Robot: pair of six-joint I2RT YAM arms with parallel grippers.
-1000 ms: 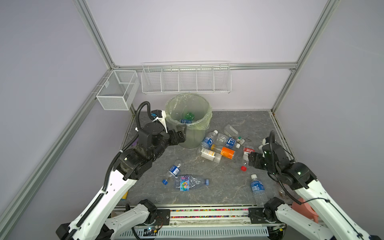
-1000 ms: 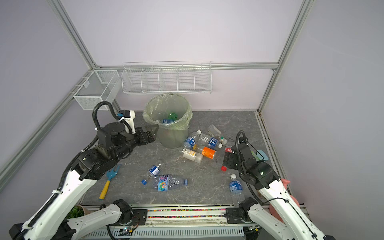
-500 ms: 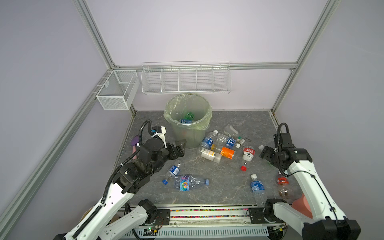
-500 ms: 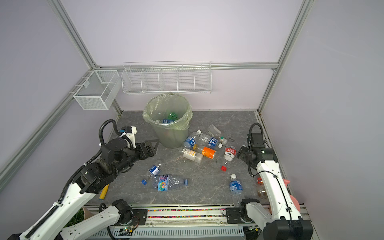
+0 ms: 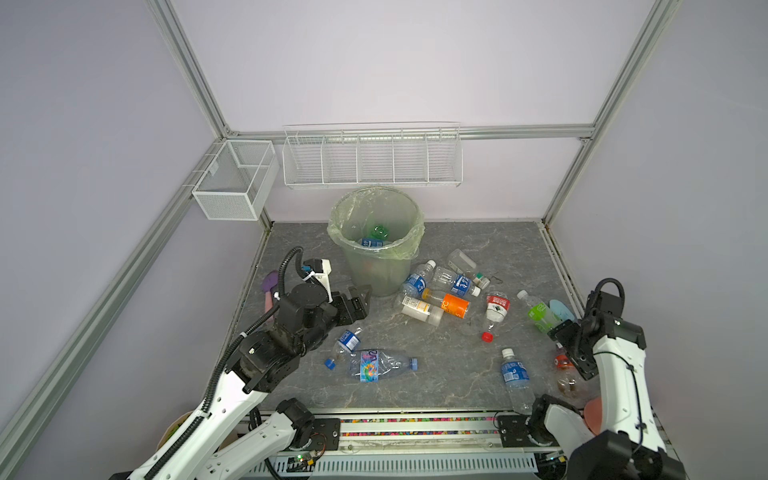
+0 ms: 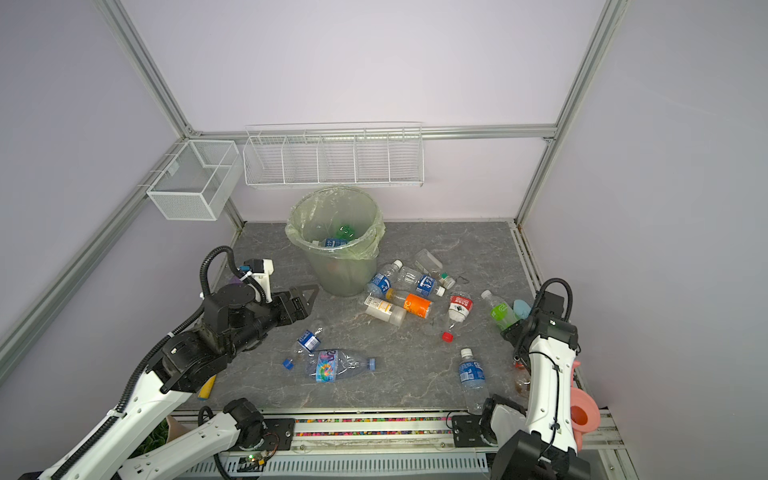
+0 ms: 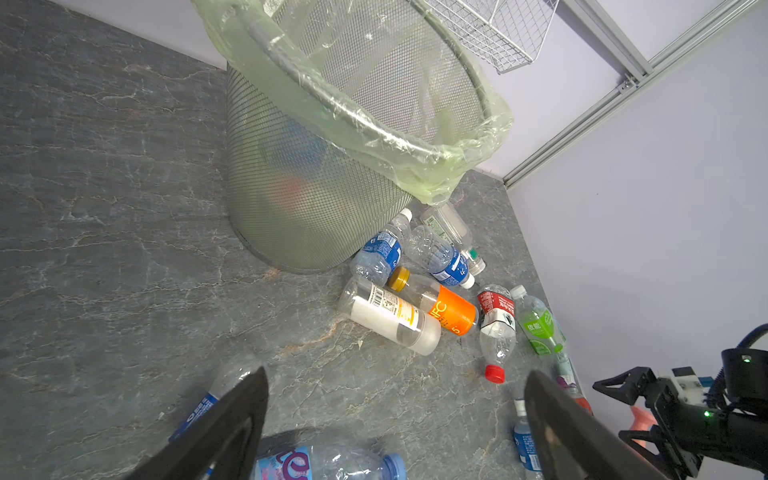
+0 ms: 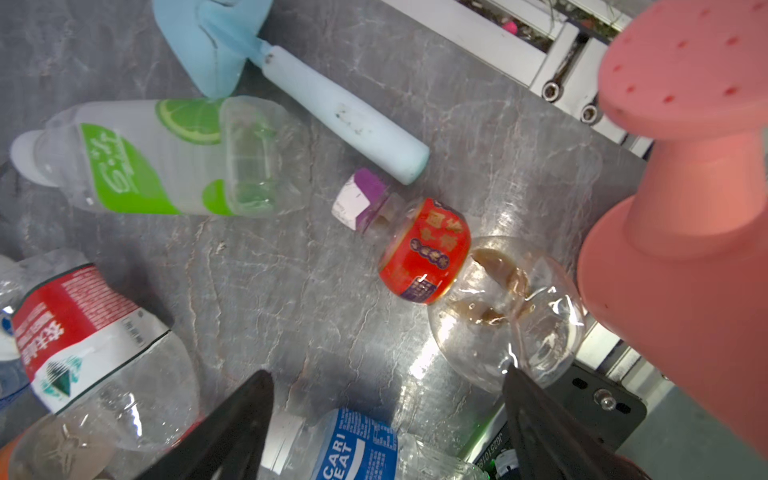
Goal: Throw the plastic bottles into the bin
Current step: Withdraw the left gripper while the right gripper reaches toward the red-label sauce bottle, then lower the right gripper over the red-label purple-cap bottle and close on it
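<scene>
The bin (image 5: 376, 266) (image 6: 338, 270) (image 7: 307, 199) stands at the back, holding a green bottle (image 5: 378, 230) and a blue-labelled one. Several plastic bottles lie right of it in both top views, among them an orange-labelled one (image 5: 452, 303) (image 7: 453, 311) and a red-labelled one (image 5: 496, 309). A multicoloured bottle (image 5: 380, 365) and a small blue-labelled one (image 5: 347, 340) lie in front. My left gripper (image 5: 360, 293) (image 6: 308, 293) (image 7: 395, 399) hangs open and empty, beside the bin. My right gripper (image 5: 561, 340) (image 8: 386, 399) is open and empty by the right edge, above a blue-labelled bottle (image 8: 353, 453) and near a red-labelled round bottle (image 8: 424, 249).
Two white wire baskets (image 5: 235, 183) (image 5: 372, 158) hang on the back and left frames. A pale blue scoop (image 8: 316, 83) and a pink watering can (image 8: 681, 208) lie at the right edge beside a green-labelled bottle (image 8: 166, 158). A red cap (image 5: 487, 336) and a blue cap (image 5: 329, 364) sit on their bottles.
My left arm has dropped from the bin's rim down and toward the front. My right arm has pulled back to the right edge, uncovering the red-labelled and green-labelled bottles. Both grippers stay open.
</scene>
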